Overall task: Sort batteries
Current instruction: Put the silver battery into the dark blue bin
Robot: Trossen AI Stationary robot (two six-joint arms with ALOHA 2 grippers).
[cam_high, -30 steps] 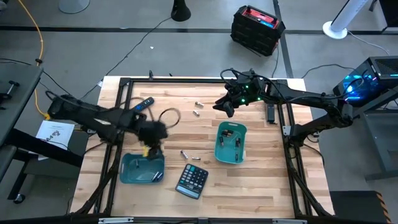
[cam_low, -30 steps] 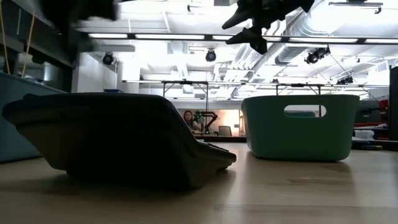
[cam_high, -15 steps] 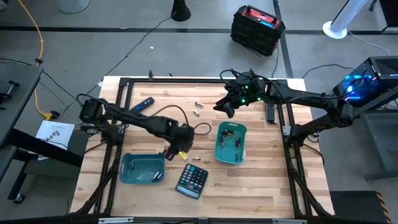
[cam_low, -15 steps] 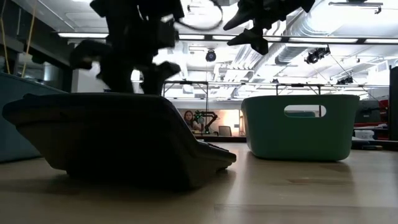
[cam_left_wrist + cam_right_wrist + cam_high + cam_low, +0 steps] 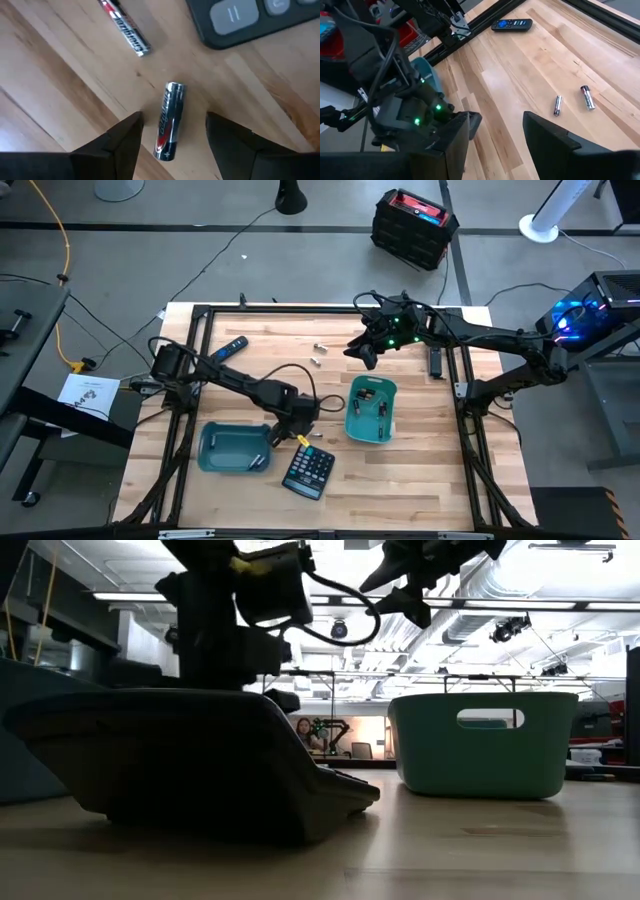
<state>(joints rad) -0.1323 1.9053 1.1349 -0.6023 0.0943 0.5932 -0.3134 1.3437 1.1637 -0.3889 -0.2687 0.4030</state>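
Silver battery [image 5: 168,121] between open left gripper [image 5: 172,140] fingers, label seemingly unreadable

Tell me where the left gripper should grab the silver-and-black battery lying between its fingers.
Grip the silver-and-black cylindrical battery at mid-length, coming straight down. It lies flat on the wooden table, and the open left gripper already straddles its long sides.

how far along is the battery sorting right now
Partly done. A few batteries already lie in the upright teal bin and the flat teal tray. In hand: the left gripper is open around a battery on the table beside the calculator, not yet gripped. Left: another battery beside it and two near the right gripper, which hovers open.
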